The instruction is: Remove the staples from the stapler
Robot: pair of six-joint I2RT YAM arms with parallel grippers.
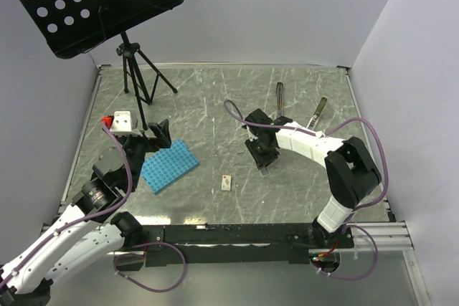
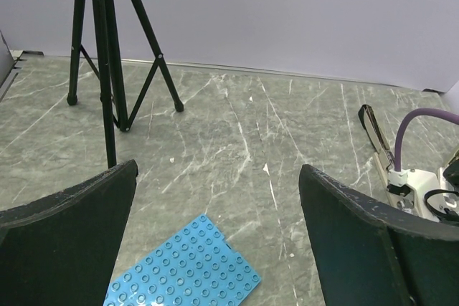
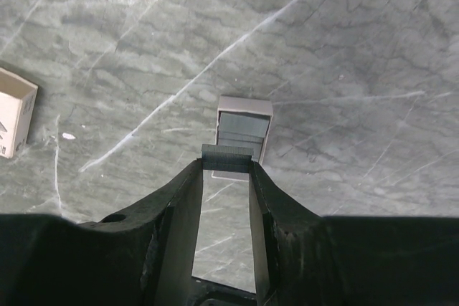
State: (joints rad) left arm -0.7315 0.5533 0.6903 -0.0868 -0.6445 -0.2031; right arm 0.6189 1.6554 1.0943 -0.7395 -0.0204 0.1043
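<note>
Slim stapler lying well beyond right hand, hand narrow, pinching small grey block

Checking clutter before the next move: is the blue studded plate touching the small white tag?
Apart. The top external view shows a stretch of bare marble table between the blue studded plate and the small white tag.
</note>
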